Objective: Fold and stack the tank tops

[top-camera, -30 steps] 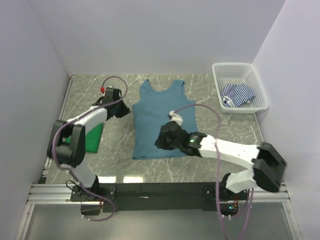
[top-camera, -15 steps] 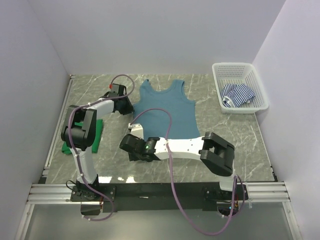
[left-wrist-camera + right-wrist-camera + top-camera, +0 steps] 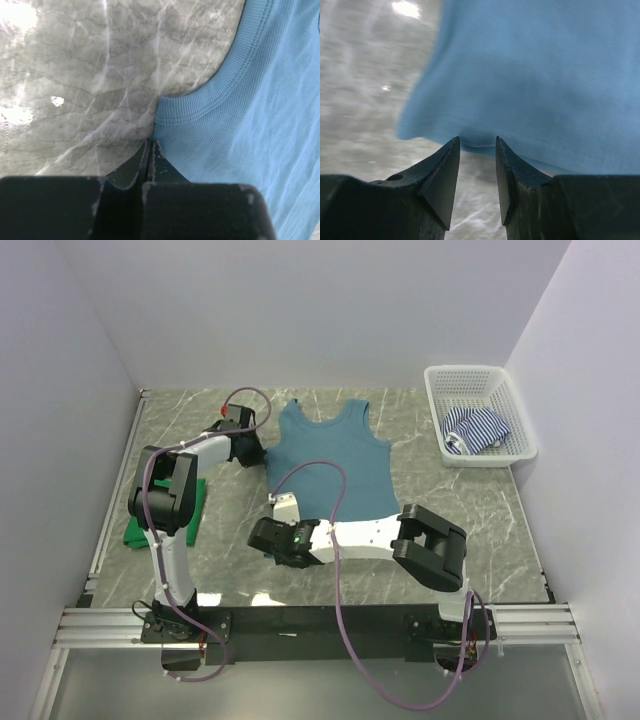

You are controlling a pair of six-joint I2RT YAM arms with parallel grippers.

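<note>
A teal-blue tank top [image 3: 330,465] lies flat on the marble table, neck to the back. My left gripper [image 3: 256,450] sits at its left armhole corner [image 3: 165,112]; in the left wrist view the left gripper [image 3: 151,143] is shut, its tips pinching the fabric's edge there. My right gripper [image 3: 270,538] is low at the bottom-left hem. In the right wrist view the right gripper [image 3: 477,142] is open, with the hem [image 3: 480,145] bulging between the tips. A green tank top [image 3: 196,502] lies folded at the left, partly under the left arm. The striped tank top [image 3: 476,430] is bunched in the basket.
A white mesh basket [image 3: 470,371] stands at the back right corner. The right arm's forearm [image 3: 360,535] stretches across the tank top's lower edge. White walls close in the table on the left, back and right.
The right gripper shifted a little left and down to the shirt's bottom-left hem. The left gripper moved right to the armhole corner and shut.
</note>
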